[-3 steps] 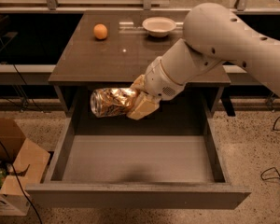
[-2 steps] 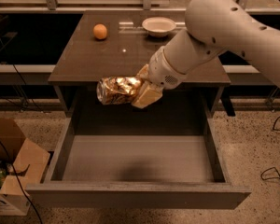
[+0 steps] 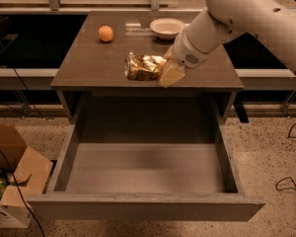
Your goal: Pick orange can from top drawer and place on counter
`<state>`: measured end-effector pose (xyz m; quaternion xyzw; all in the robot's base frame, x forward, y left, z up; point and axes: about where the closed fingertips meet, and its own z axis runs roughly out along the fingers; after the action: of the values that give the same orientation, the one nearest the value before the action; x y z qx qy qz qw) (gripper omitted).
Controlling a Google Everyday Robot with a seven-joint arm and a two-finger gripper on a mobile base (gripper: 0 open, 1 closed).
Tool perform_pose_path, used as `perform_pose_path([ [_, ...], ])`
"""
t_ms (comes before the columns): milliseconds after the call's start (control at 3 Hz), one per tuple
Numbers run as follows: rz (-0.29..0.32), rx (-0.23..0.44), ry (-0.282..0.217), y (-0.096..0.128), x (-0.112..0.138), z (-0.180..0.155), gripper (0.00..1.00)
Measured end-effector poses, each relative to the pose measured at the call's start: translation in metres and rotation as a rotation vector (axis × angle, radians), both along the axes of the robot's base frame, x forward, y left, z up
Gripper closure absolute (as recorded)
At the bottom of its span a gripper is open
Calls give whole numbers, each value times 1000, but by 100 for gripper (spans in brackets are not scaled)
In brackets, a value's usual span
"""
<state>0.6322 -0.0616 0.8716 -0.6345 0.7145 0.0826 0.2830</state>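
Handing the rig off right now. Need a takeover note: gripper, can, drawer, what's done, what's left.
Gripper: shut on the can, over the front middle of the counter.
Can: out of the drawer, held sideways. I cannot tell if it touches the counter.
Drawer: pulled open, nothing visible on its floor.
Also on the counter, at the back: an orange and a bowl, both apart from the can.
Done: the can is picked and is above the counter.
Left: set it down, open the gripper, and pull the arm clear.
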Motion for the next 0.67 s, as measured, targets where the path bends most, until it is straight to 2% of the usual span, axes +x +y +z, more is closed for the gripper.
perform_pose_path([
  [667, -161, -7, 21, -42, 71, -9, 100],
])
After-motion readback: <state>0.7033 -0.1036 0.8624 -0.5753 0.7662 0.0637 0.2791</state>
